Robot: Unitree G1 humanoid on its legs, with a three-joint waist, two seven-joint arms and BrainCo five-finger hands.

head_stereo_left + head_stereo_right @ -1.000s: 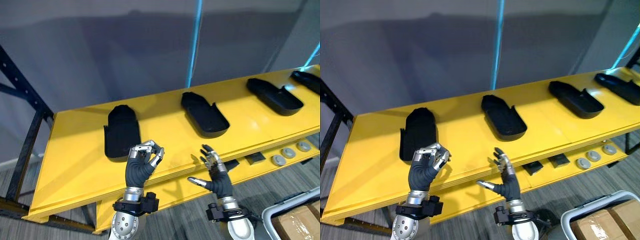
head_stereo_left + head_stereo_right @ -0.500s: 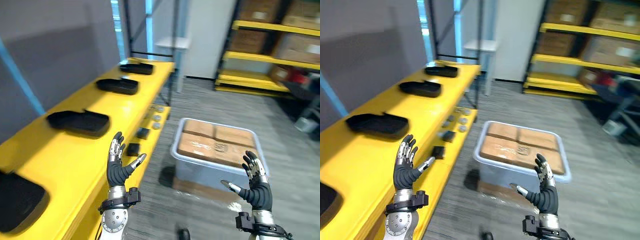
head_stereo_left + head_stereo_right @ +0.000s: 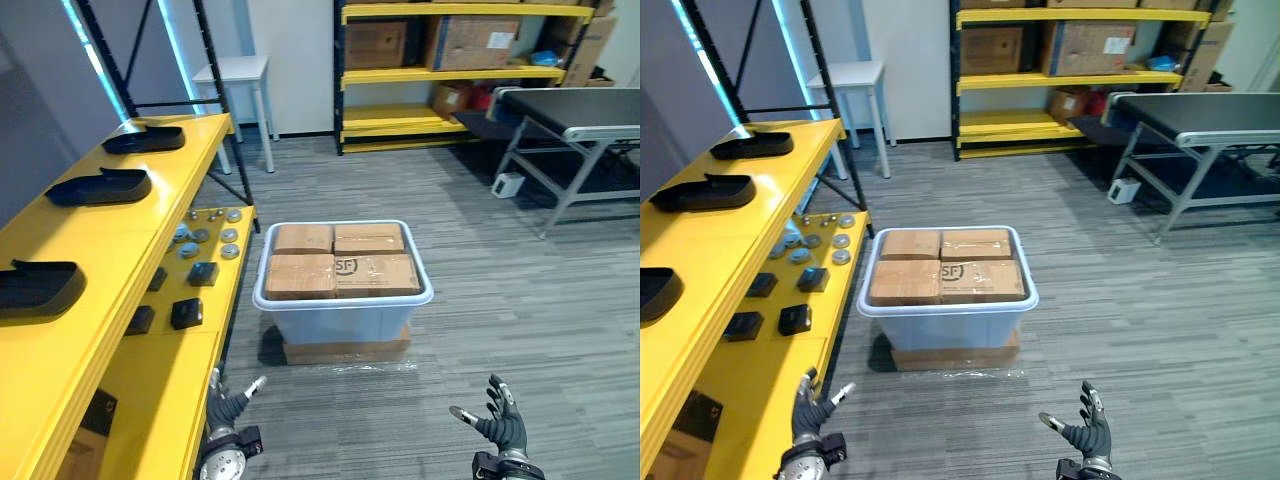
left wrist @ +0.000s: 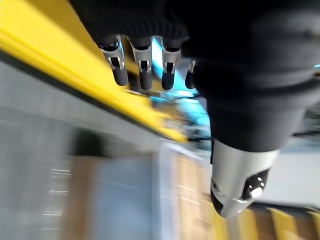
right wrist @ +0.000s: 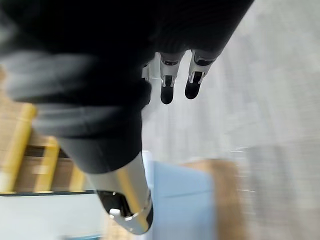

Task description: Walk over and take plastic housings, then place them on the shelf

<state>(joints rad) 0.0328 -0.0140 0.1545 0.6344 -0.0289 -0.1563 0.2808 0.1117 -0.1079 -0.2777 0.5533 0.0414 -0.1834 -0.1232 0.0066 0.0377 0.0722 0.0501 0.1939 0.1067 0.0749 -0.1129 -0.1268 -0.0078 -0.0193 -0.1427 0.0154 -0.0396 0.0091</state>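
Plastic housings (image 3: 100,186), three black ones, lie well apart in a row on the top level of the long yellow shelf (image 3: 60,340) along the robot's left. Neither hand holds one. A far rack (image 3: 450,72) with yellow beams carries cardboard cartons against the back wall, and a grey table (image 3: 570,105) stands at the right. In the middle of the floor sits a light blue tote (image 3: 345,300) packed with brown boxes (image 3: 340,270), resting on a flat cardboard base. A small white table (image 3: 232,70) stands beyond the shelf's far end. On the shelf's lower level lie black blocks (image 3: 186,312) and round metal parts (image 3: 205,235). The left hand (image 3: 228,405) hangs low beside the shelf's edge, fingers spread and empty. The right hand (image 3: 497,425) hangs over bare floor, likewise spread and empty.
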